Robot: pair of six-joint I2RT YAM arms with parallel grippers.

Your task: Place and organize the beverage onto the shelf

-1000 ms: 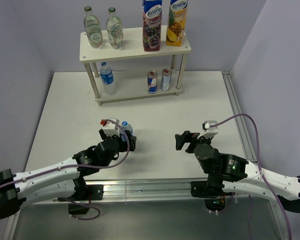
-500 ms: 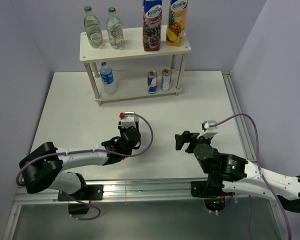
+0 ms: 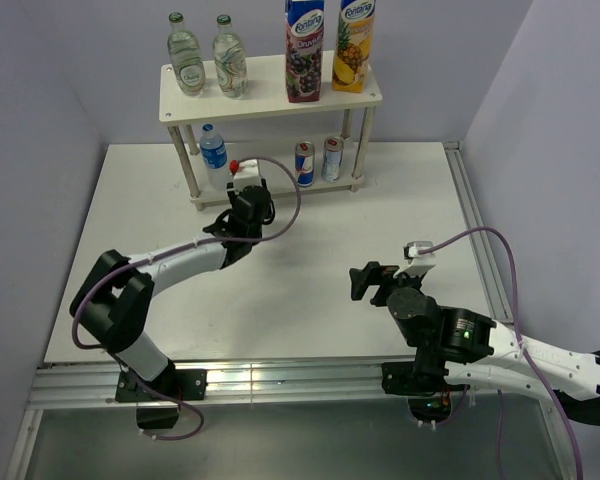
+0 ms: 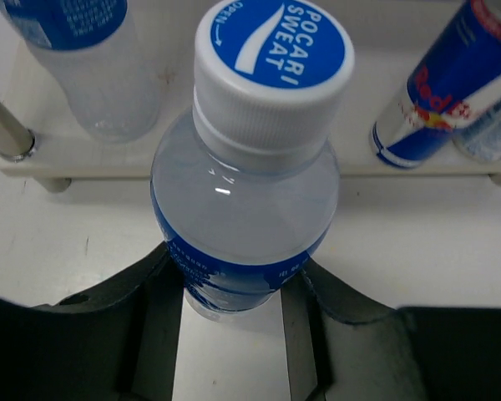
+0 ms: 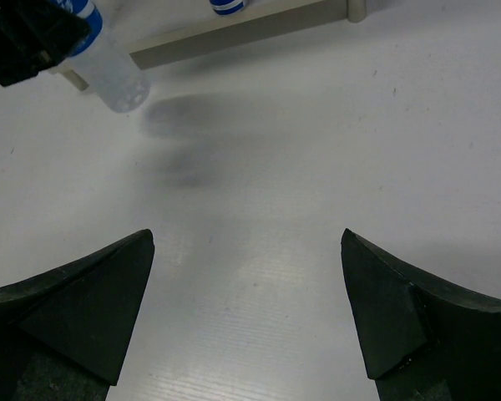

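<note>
Pinching the Pocari Sweat bottle (image 4: 255,180) by its body, our left jaws hold it just before the lower board of the shelf (image 3: 270,97); a water bottle (image 3: 214,155) and a Red Bull can (image 3: 304,164) stand there. Our right jaws hang spread above the desk (image 3: 310,240).

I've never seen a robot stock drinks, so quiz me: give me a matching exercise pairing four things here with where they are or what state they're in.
Things
1. Pocari Sweat bottle
2. purple juice carton
3. Red Bull can
4. right arm's fingers

Place or state
A. on the lower shelf board
B. open, holding nothing
C. on the top shelf board
D. gripped by the left arm's fingers

Pairs: 1-D, 2-C, 3-A, 4-B
</note>
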